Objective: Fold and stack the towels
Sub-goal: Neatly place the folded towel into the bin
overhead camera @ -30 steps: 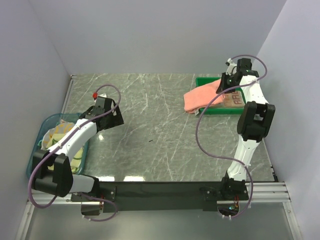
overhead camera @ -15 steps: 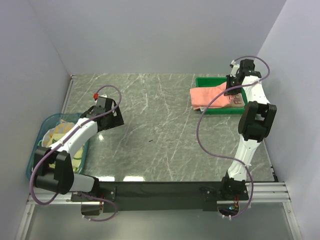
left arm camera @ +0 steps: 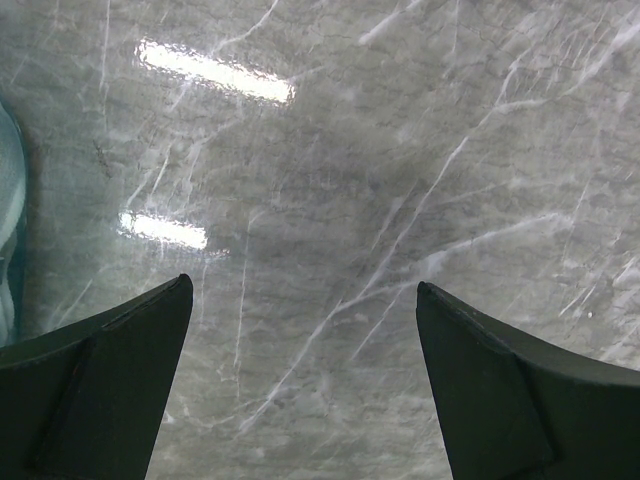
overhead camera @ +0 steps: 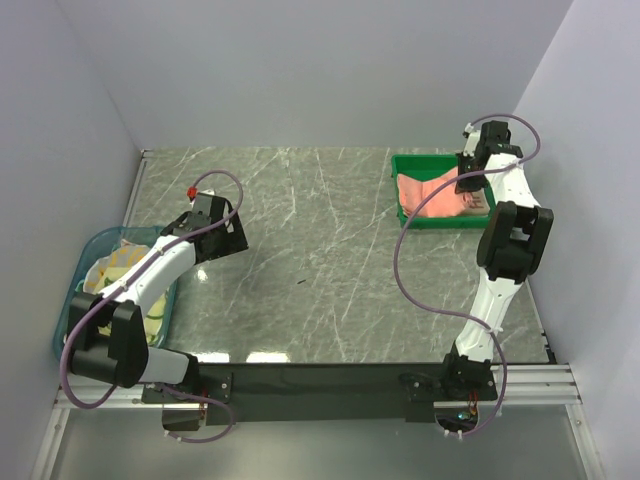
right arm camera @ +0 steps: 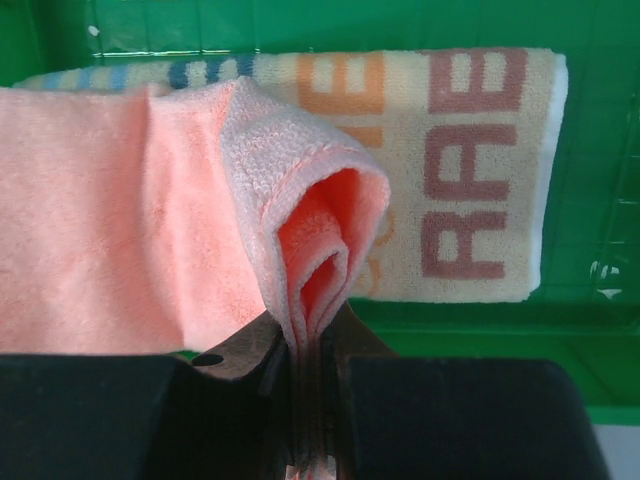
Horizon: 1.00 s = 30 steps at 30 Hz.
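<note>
My right gripper (overhead camera: pixel 468 176) (right arm camera: pixel 312 345) is shut on a folded edge of the salmon-pink towel (overhead camera: pixel 428 192) (right arm camera: pixel 130 220), which drapes over the green tray (overhead camera: pixel 415 217). Under it in the tray lies a folded cream towel with coloured letters (right arm camera: pixel 470 170) (overhead camera: pixel 478 200). More towels, pale yellow and green (overhead camera: pixel 112 272), sit bunched in the blue basket (overhead camera: pixel 72 300) at the left. My left gripper (overhead camera: pixel 232 240) (left arm camera: pixel 300 300) hangs open over bare marble to the right of the basket, nothing between its fingers.
Grey marble tabletop (overhead camera: pixel 300 250) lies between the basket and the tray. White walls close in the left, back and right sides. The tray stands at the back right, close to the right wall.
The right gripper has carried the pink towel to the right, from hanging over the tray's left rim onto the tray and the cream towel. The left arm has not moved.
</note>
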Each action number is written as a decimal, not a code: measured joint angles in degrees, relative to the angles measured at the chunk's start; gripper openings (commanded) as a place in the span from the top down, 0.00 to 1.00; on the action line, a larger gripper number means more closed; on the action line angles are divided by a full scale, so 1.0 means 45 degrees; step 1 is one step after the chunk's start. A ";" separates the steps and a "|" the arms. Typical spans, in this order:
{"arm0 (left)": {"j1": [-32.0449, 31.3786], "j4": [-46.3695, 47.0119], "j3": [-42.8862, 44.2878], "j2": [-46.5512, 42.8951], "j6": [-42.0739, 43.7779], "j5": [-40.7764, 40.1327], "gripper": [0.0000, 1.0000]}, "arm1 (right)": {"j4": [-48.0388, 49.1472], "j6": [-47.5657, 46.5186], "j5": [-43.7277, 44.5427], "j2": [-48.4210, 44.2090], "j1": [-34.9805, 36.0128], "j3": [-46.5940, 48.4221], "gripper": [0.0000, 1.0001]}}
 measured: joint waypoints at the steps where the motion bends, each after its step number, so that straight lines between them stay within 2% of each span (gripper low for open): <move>1: 0.0000 0.0000 0.0000 0.0015 0.0000 0.0005 0.01 | -0.0005 -0.0010 0.0058 0.0000 -0.0010 0.0000 1.00; 17: 0.0000 0.0000 0.0000 0.0189 0.0000 0.0097 0.01 | -0.0097 -0.0291 0.0554 -0.0243 -0.0029 0.0019 1.00; 30: 0.0000 0.0000 0.0000 0.0325 0.0000 0.0189 0.01 | -0.0126 -0.0185 -0.1263 -0.1229 -0.0029 0.0024 1.00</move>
